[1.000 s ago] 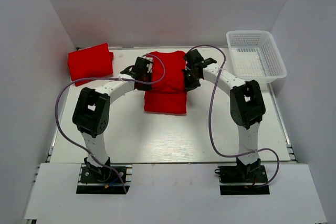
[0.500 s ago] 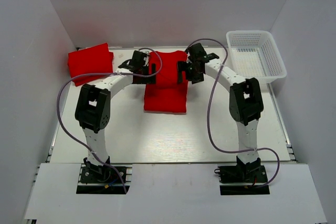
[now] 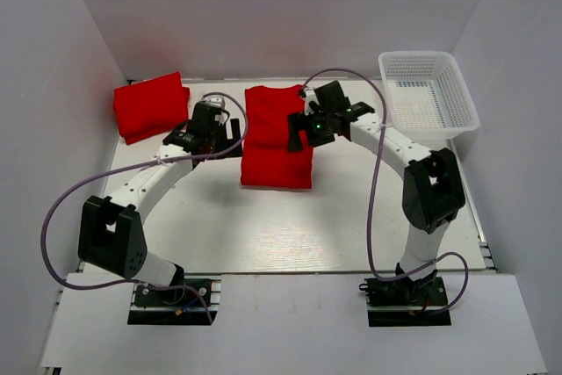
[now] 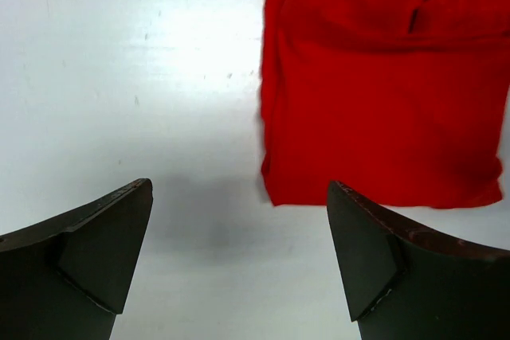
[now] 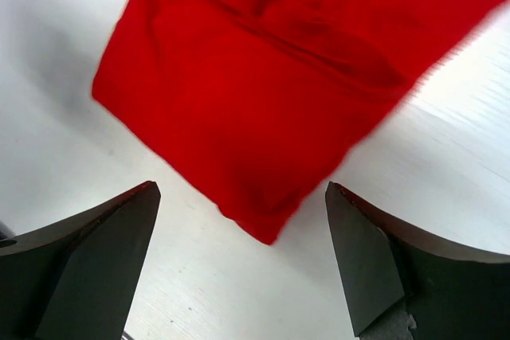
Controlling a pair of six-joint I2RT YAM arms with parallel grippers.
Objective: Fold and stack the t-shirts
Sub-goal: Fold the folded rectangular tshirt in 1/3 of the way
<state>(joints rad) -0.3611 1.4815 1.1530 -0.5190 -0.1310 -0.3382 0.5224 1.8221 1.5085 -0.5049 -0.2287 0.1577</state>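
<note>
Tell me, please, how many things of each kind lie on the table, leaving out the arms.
Red t-shirts: 2, the folded t-shirt at back left and the centre t-shirt.
White mesh basket: 1.
Total: 3.

the t-shirt (image 4: 382, 93) runs off both wrist views.

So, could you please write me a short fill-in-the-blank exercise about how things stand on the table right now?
1. The left gripper and the right gripper are both ____, holding nothing.
2. The white mesh basket stands at the table's far ____ corner.
3. The folded t-shirt lies at the far ____ corner.
4. The centre t-shirt, lying between the two arms, is plain ____ in colour.

Missing words: open; right; left; red.
</note>
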